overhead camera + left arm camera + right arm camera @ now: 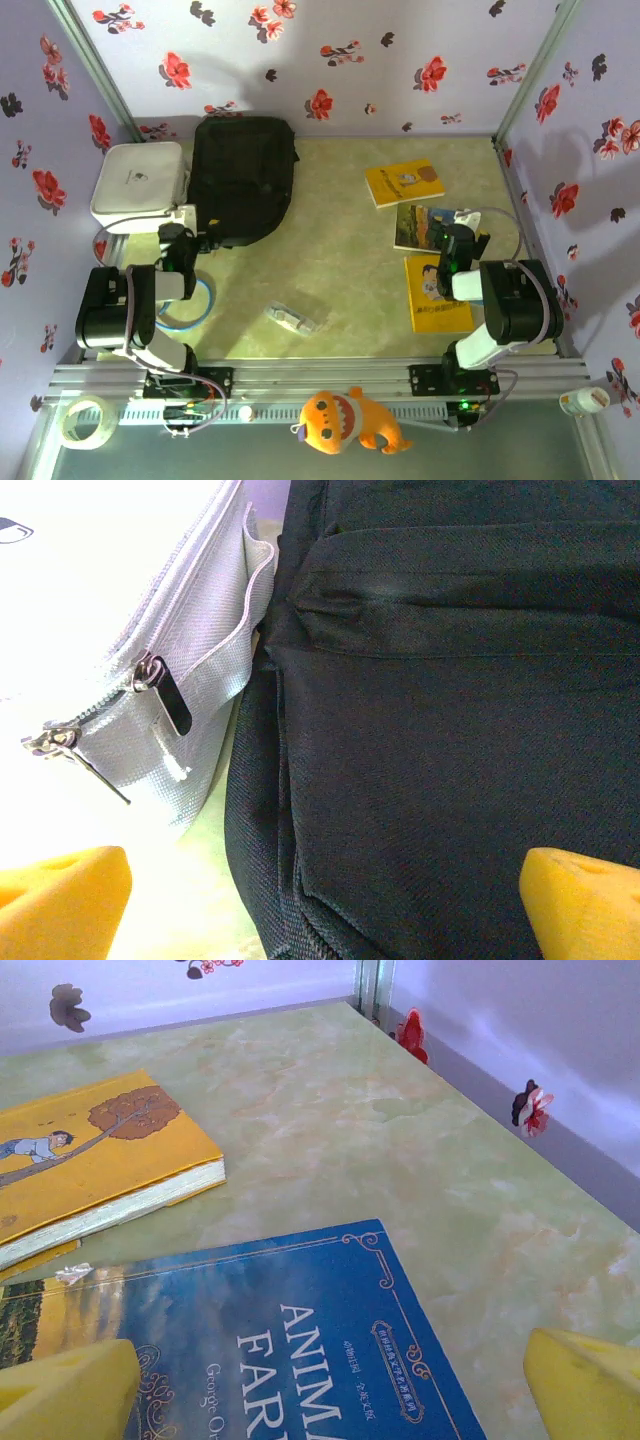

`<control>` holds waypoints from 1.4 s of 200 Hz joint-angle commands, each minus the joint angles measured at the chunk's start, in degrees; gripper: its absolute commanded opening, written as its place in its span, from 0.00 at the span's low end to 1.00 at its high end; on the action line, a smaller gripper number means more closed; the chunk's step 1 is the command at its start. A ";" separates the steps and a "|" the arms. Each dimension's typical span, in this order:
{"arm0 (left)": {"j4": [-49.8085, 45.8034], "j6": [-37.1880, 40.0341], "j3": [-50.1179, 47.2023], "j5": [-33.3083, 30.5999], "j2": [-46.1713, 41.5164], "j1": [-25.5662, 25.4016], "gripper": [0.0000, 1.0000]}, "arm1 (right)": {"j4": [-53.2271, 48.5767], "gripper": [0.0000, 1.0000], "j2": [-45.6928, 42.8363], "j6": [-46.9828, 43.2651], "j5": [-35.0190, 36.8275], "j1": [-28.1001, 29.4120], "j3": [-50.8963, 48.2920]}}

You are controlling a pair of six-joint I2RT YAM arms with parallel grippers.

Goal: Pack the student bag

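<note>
Black student bag (243, 178) flat on the worktop (340, 260) at far left, zippers shut, its left side just beside a white hard case (140, 187); in the left wrist view, dark bag fabric (450, 730) right of the case's grey zippered side (190, 660). Left jaws spread wide, holding nothing, yellow pads (60, 900) at both lower corners of that view, poised over the bag's near left edge. Right jaws likewise wide and empty, pads (585, 1385) flanking a blue "Animal Farm" book (270, 1340) on the right half of the worktop; yellow book (90, 1160) just beyond it, second yellow book (437, 295) nearer, partly under the right arm (500, 300). Small clear packet (289, 318) near centre, well apart from bag and books; orange plush toy (348, 422) and tape roll (85, 420) at the near rail.
</note>
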 commanded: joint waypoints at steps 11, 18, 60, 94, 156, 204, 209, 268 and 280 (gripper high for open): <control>1.29 -0.29 0.74 -0.08 0.35 -0.05 1.00 | 0.89 0.99 -0.07 0.94 1.34 0.40 0.59; 1.37 -0.29 0.74 -0.14 0.36 -0.05 1.00 | 0.90 0.99 -0.14 0.91 1.32 0.40 0.68; 1.44 -0.31 0.69 -0.10 0.42 -0.05 1.00 | 0.87 0.99 -0.09 0.90 1.29 0.40 0.65; 1.32 -0.38 0.74 -0.09 0.43 -0.06 1.00 | 0.87 0.99 -0.11 0.93 1.33 0.38 0.70; 1.00 -0.80 0.92 -0.12 0.51 0.38 1.00 | 0.48 0.99 -0.02 1.10 1.19 0.39 0.96; 1.54 -0.75 0.59 -0.10 0.27 0.32 1.00 | 1.27 0.99 -0.24 0.67 1.04 0.38 0.39; 1.79 -0.95 0.36 -0.09 0.07 0.34 1.00 | 1.98 0.99 -0.49 -0.07 -0.11 0.40 0.11; -11.39 -1.29 1.63 -2.83 -13.80 -0.50 1.00 | -25.25 0.99 -18.18 2.84 0.65 2.41 6.88; -16.29 -4.47 3.03 -3.02 -17.07 -1.00 1.00 | -31.49 0.99 -20.93 6.35 0.27 2.77 9.06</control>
